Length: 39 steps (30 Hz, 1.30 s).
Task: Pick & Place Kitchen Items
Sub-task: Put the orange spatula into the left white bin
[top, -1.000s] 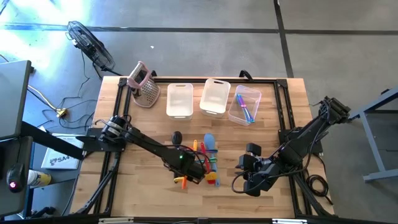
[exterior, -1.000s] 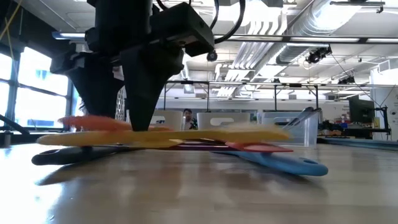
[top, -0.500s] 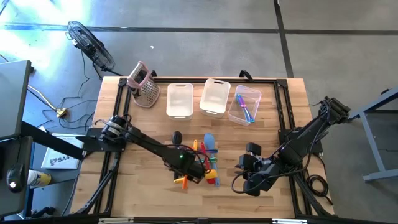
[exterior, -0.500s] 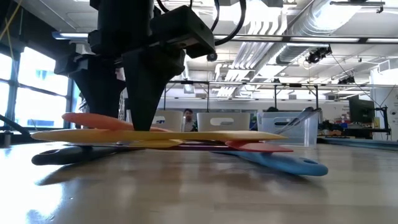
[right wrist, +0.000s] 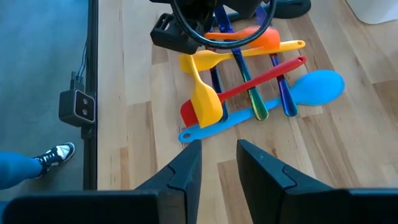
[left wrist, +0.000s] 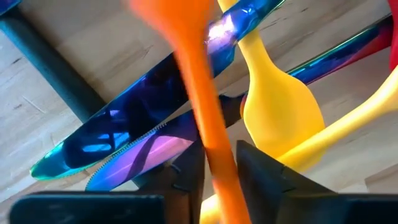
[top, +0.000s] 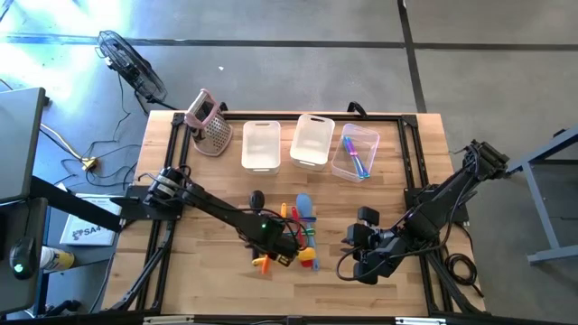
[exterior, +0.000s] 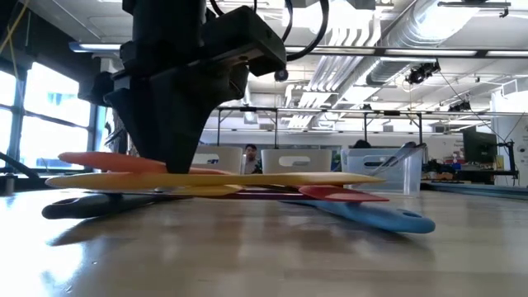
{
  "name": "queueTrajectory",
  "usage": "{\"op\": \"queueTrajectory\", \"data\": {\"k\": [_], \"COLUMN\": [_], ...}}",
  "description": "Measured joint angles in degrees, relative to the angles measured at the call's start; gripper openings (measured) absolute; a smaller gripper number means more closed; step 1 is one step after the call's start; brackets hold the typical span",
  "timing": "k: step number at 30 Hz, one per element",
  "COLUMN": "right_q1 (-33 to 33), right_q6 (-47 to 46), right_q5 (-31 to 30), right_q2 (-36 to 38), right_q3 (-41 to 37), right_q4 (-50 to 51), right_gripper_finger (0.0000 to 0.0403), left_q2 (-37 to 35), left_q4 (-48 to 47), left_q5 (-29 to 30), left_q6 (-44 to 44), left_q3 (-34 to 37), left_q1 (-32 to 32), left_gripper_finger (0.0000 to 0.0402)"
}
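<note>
While the right tool (top: 350,255) waits apart, the left tool (left wrist: 217,180) pinches the orange utensil (left wrist: 199,106).

Surfaces: wood, plastic, iridescent metal-look

Pale planked wood table (top: 190,271), satin sheen with soft reflections in the low view. Matt plastic on orange spatula (left wrist: 199,106), yellow spoon (left wrist: 280,115), red spatula (right wrist: 261,78), blue spoon (right wrist: 314,87). Glossy, mirror-like blue-purple finish on serrated knife (left wrist: 134,155). Clear glossy plastic bins (top: 355,155). Perforated utensil basket (top: 213,134). Matt black gripper fingers (right wrist: 186,171).
</note>
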State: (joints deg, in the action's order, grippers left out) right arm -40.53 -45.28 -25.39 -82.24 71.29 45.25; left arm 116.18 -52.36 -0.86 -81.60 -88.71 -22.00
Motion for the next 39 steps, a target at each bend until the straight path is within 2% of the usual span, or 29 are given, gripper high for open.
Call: {"op": "queueTrajectory", "data": {"k": [7, 14, 31, 39], "right_q1": [0.02, 0.02, 0.0, 0.0], "right_q6": [0.16, 0.38, 0.55, 0.57], "right_q5": [0.0, 0.0, 0.01, 0.02], "right_q2": [0.0, 0.0, 0.0, 0.0], "right_q3": [0.0, 0.0, 0.0, 0.0], "right_q4": [0.02, 0.02, 0.04, 0.09], "right_gripper_finger": [0.0094, 0.0094, 0.0094, 0.0094], "left_q2": [0.0, 0.0, -0.24, -0.24], "left_q4": [0.39, 0.42, 0.17, -0.96], "left_q5": [-0.04, -0.1, -1.11, 1.4], "left_q6": [0.9, 0.82, 0.79, 2.14], "left_q3": [-0.02, -0.02, -0.51, -3.65], "left_q1": [0.0, 0.0, 0.0, -0.02], "left_gripper_finger": [0.0037, 0.0047, 0.003, 0.0022]}}
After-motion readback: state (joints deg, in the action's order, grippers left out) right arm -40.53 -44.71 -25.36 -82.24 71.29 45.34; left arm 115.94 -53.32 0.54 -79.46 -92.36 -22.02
